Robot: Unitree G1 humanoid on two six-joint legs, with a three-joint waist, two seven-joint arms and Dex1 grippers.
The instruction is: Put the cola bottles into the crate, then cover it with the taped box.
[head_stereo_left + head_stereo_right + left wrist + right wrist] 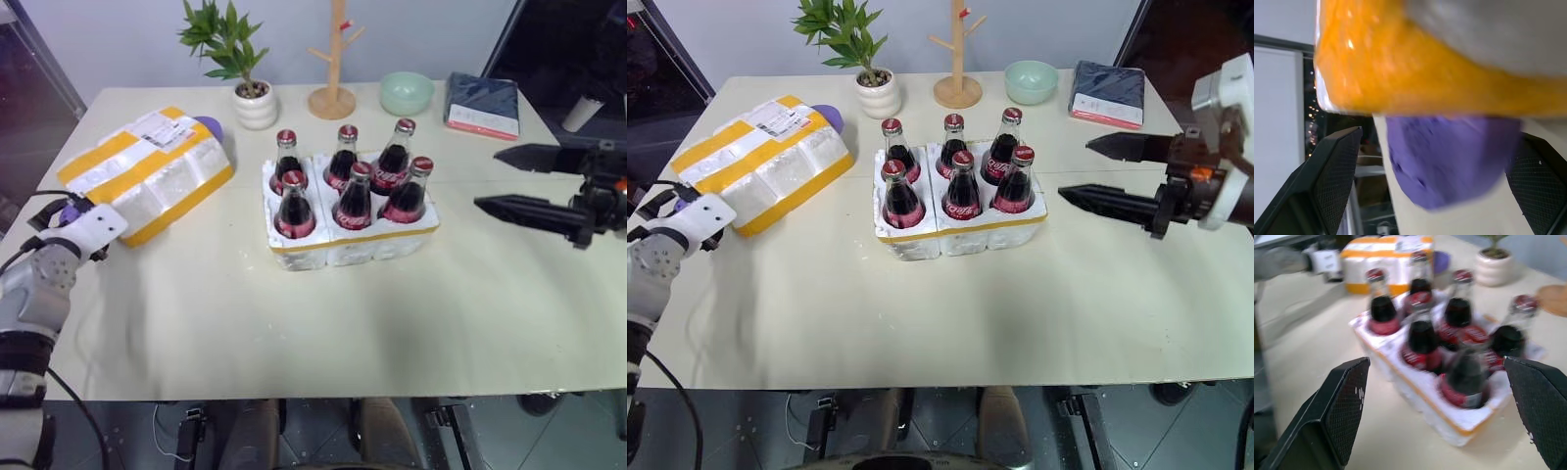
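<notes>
Bottles: six cola bottles [355, 181] stand upright in the wells of the crate [351, 242], three behind and three in front.
Crate: it sits near the middle of the tabletop [294, 323], a yellow tape strip along its front rim.
Taped box: the taped box [149, 172] lies tilted to the left of the crate, well apart from it, its far end propped on a purple object [209, 125].
Left pincer: the left pincer [1435, 176] hangs spread wide and empty at the near corner of the taped box, the purple object between its fingers [1332, 171].
Right pincer: the right pincer [1083, 171] hovers to the right of the crate, pointing at the bottles, spread wide, holding nothing.
Background: a potted plant [245, 73], wooden rack [333, 59], green bowl [407, 93] and dark book [483, 104] line the far edge.
</notes>
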